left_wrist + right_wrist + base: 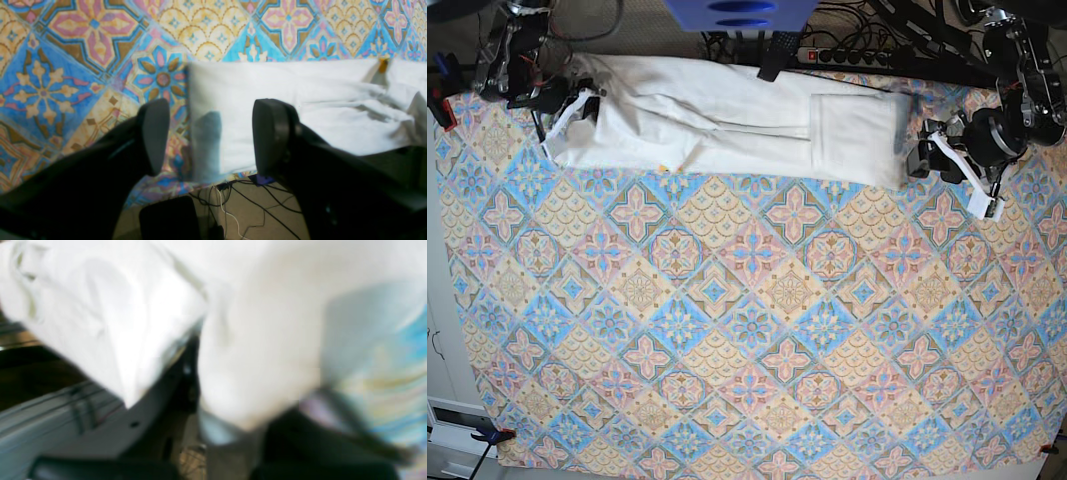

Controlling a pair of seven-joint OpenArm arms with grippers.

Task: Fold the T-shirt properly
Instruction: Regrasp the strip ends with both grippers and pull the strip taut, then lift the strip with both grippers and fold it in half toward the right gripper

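Observation:
The white T-shirt (pixel 727 120) lies folded into a long strip along the far edge of the table. My left gripper (pixel 919 152) is at its right end. In the left wrist view its black fingers (pixel 153 133) stand wide apart and open (pixel 211 136), with the T-shirt's (pixel 300 100) folded edge lying below the gap. My right gripper (pixel 570 108) is at the strip's left end. In the blurred right wrist view white cloth (pixel 260 356) is bunched over the gripper (pixel 247 406), hiding the fingertips; it looks pinched.
A colourful patterned tablecloth (pixel 747 330) covers the table. A blue object is beyond the back edge just behind the shirt. Cables lie on the floor beyond that edge. A grey metal frame (pixel 50 420) shows below the cloth.

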